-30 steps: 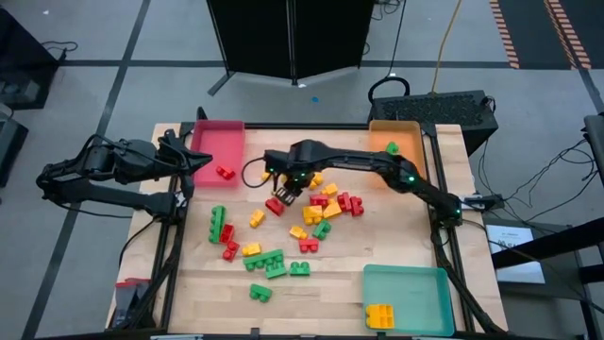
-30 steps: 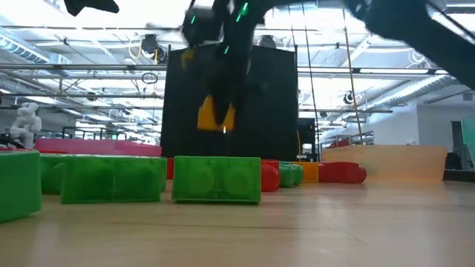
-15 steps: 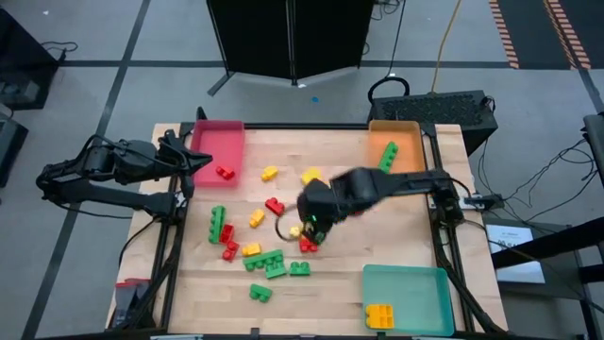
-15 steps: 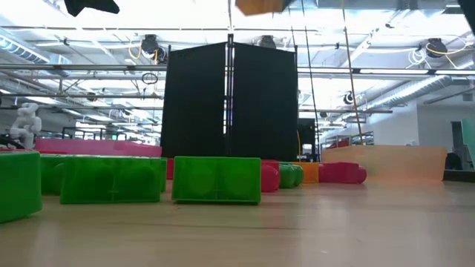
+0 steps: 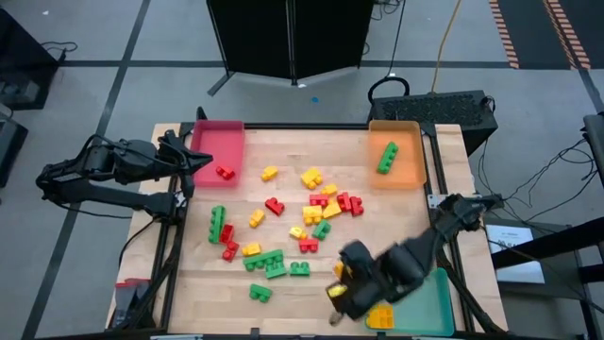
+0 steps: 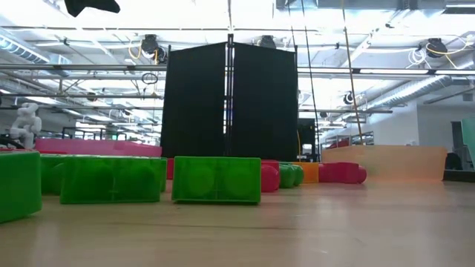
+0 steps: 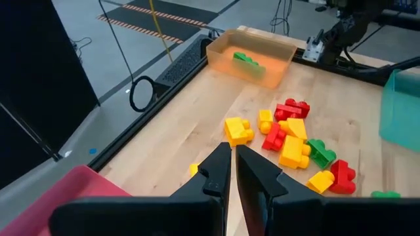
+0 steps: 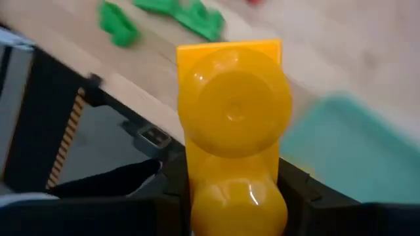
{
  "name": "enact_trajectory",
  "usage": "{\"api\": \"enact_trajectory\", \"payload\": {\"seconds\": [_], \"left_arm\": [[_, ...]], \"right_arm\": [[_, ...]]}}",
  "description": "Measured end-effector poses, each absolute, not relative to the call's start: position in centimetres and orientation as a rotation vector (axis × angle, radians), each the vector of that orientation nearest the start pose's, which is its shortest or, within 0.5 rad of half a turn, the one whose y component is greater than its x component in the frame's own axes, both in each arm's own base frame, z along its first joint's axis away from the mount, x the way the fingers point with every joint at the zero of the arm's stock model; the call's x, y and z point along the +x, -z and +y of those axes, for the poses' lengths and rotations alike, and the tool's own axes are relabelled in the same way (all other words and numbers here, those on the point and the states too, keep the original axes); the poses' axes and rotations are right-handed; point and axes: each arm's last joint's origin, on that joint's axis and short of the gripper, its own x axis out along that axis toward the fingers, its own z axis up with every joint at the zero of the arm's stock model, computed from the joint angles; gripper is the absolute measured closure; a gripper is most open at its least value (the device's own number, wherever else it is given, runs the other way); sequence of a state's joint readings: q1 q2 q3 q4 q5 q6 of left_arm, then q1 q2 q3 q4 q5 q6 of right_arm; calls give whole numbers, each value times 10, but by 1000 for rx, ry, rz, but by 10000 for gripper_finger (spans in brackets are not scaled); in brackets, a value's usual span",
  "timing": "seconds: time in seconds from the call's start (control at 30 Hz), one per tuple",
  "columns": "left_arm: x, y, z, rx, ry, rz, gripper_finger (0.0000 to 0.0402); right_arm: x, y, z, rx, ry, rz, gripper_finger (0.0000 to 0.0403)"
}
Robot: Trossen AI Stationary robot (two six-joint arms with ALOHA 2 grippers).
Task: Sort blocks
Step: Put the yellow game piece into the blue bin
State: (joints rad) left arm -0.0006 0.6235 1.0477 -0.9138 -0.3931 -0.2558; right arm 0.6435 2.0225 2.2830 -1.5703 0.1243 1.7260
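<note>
The right gripper (image 5: 337, 291) clenched a yellow block (image 8: 231, 124) near the table's front edge, beside the teal tray (image 5: 436, 300) (left gripper (image 7: 230, 172) shut, idle); released early, it might miss.

Most blocks (image 5: 283, 222) sit scattered mid-table (image 5: 406, 227). One tray (image 5: 219, 151) is at the far-left corner with a block inside, another tray (image 5: 397, 154) far-right, and a third tray (image 5: 429, 304) at the near-right corner.
</note>
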Motion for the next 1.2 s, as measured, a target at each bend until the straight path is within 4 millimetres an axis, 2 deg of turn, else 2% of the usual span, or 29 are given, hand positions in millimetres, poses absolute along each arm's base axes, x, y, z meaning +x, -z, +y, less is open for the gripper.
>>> {"api": "enact_trajectory", "payload": {"seconds": [0.23, 0.33, 0.43, 0.6, 0.73, 0.9, 1.1, 1.2], "left_arm": [[89, -370, 11, -145, -446, 420, 371], [90, -370, 12, -135, -458, 415, 371], [91, -370, 12, -116, -461, 420, 371], [92, -370, 12, -120, -462, 421, 371], [92, -370, 12, -120, -462, 421, 371], [92, -370, 12, -120, -462, 422, 371], [92, -370, 12, -120, -463, 422, 371], [92, -370, 12, -120, -467, 421, 371]], "right_arm": [[271, -332, 260, 1148, 991, 1260, 288], [253, -324, 268, 1145, 1038, 1407, 288], [238, -318, 268, 1115, 1062, 1456, 288], [221, -300, 263, 1105, 1064, 1492, 288], [212, -276, 255, 1181, 971, 1492, 288], [199, -240, 237, 1237, 913, 1481, 288], [182, -208, 217, 1329, 792, 1468, 288], [175, -200, 208, 1352, 760, 1465, 288]]}}
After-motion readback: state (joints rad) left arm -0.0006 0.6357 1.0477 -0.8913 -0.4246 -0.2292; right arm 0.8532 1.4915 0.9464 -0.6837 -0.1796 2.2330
